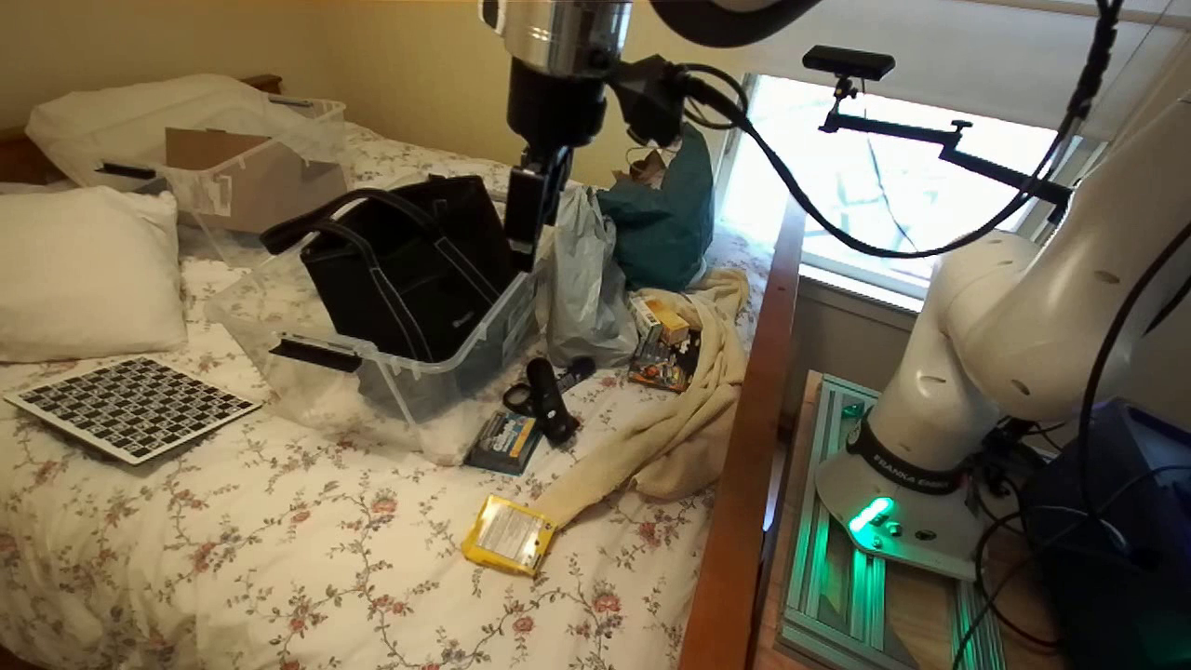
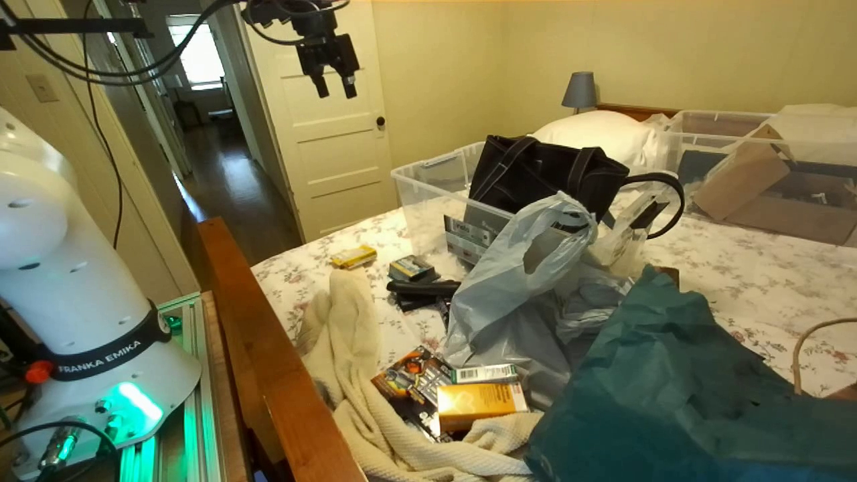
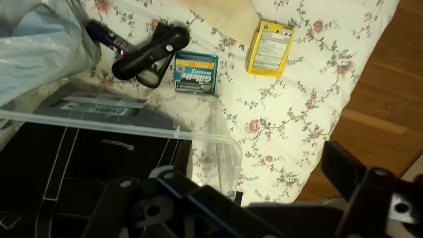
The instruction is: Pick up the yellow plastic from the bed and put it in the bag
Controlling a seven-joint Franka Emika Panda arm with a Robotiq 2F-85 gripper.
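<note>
The bed is dressed with a white bedspread printed with small pink-red flowers on leafy stems. A wooden rail runs along one edge. The walls are pale yellow; a panelled door adjoins a hallway, and a shade covers the top of a bright window. A clear plastic bin on the bed contains the black tote bag. The gripper hangs above bed level, its jaws spread wide with nothing between them. The yellow plastic packet lies on the bedspread at the end of a cream cloth. It is shallow, glossy, bright yellow and roughly rectangular; a pale panel of print, too small to read from here, fills most of its upper face.
</note>
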